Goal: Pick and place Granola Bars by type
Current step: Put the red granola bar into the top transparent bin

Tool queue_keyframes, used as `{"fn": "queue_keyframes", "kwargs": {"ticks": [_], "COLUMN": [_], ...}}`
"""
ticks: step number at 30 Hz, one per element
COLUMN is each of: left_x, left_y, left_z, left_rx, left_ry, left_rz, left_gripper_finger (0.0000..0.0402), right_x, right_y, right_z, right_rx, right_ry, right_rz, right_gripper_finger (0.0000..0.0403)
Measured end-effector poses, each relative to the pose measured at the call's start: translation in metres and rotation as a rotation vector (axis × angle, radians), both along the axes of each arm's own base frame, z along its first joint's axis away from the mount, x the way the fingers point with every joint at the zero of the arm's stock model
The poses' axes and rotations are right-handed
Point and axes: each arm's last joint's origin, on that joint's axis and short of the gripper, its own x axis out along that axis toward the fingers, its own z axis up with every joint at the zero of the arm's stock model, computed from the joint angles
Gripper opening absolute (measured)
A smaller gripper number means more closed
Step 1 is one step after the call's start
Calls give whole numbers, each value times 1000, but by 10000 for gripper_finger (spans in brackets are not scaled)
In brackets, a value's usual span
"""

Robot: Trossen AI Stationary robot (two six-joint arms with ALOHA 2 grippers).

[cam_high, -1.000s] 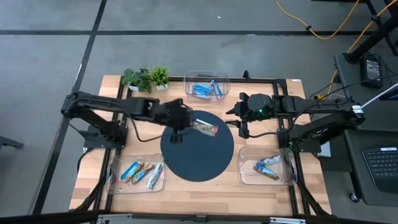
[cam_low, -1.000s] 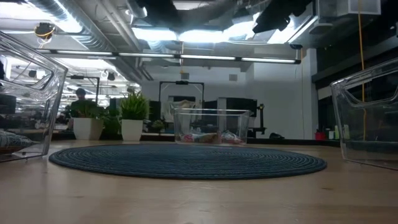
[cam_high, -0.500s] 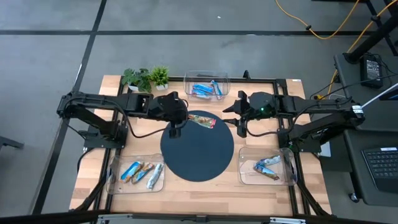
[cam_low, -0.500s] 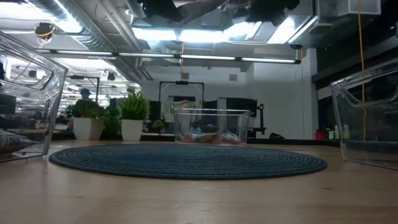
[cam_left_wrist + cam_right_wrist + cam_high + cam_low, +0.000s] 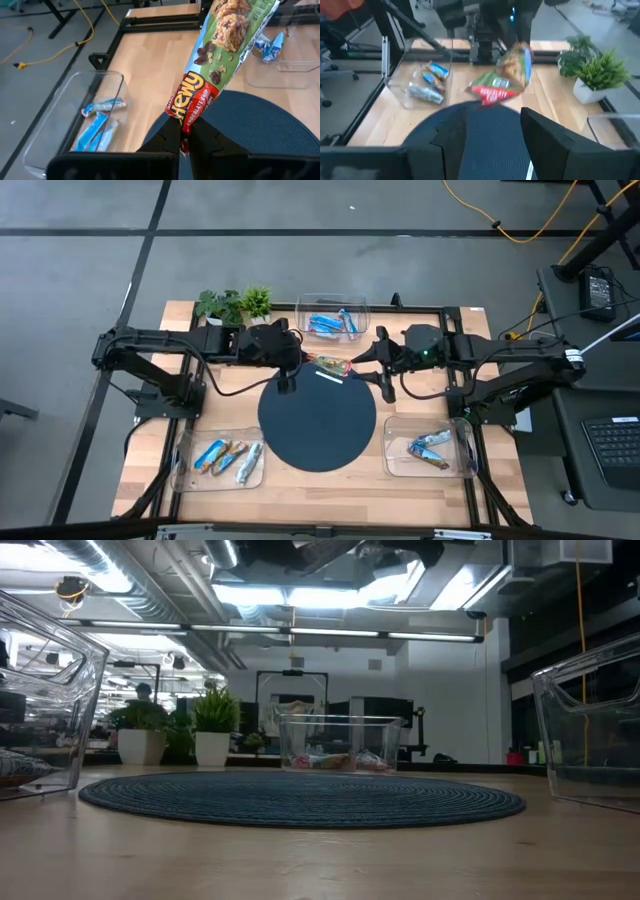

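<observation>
My left gripper (image 5: 292,366) is shut on a granola bar (image 5: 334,365) with a green and red "Chewy" wrapper, held above the far edge of the round dark mat (image 5: 318,420). The bar also shows in the left wrist view (image 5: 220,55) and the right wrist view (image 5: 502,76). My right gripper (image 5: 379,363) is open. It faces the bar's free end from the right, with its fingers (image 5: 547,142) short of the bar. Blue bars lie in the far bin (image 5: 332,320). Mixed bars lie in the near left bin (image 5: 218,457) and the near right bin (image 5: 430,448). My left gripper pinches the bar's red end (image 5: 185,126) between its two fingers. The fingers come from the table's left, slanting down. The bar sticks out past the fingertips along their line, toward the right gripper, and is lifted clear of the mat.
A thin white strip (image 5: 327,377) lies on the far part of the mat, below the held bar. Two potted plants (image 5: 235,304) stand at the far left. The clear bins stand around the mat at the far middle, near left and near right.
My left gripper has carried the bar from above the mat's far part toward the table's far edge. The bar has stayed clear of the mat. My right gripper has shifted slightly left, toward the bar.
</observation>
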Motion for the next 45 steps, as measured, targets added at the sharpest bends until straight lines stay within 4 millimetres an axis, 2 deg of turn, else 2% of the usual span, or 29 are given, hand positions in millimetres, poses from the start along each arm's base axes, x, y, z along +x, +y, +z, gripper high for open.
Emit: {"fn": "queue_keyframes", "kwargs": {"ticks": [9, 20, 29, 33, 38, 45], "left_x": [1, 1, 1, 1, 2, 4], "left_y": [0, 0, 0, 0, 0, 0], "left_z": [0, 1, 1, 1, 3, 5], "left_rx": [13, 10, 14, 20, 24, 37], "left_ry": [-1, -9, -12, -11, -32, -57], "left_rz": [-9, -5, -7, -11, -13, -22], "left_gripper_finger": [7, 8, 8, 8, 8, 8], "right_x": [15, 29, 29, 29, 28, 26], "right_y": [-1, -3, -5, -5, -14, -22], "right_z": [-1, -14, -14, -14, -15, -16], "right_rx": [46, 86, 49, 55, 110, 261], "right_ry": [-59, -24, -31, -31, -16, 18], "right_rz": [29, 62, 36, 37, 23, 88], "right_gripper_finger": [189, 188, 133, 123, 155, 263]}}
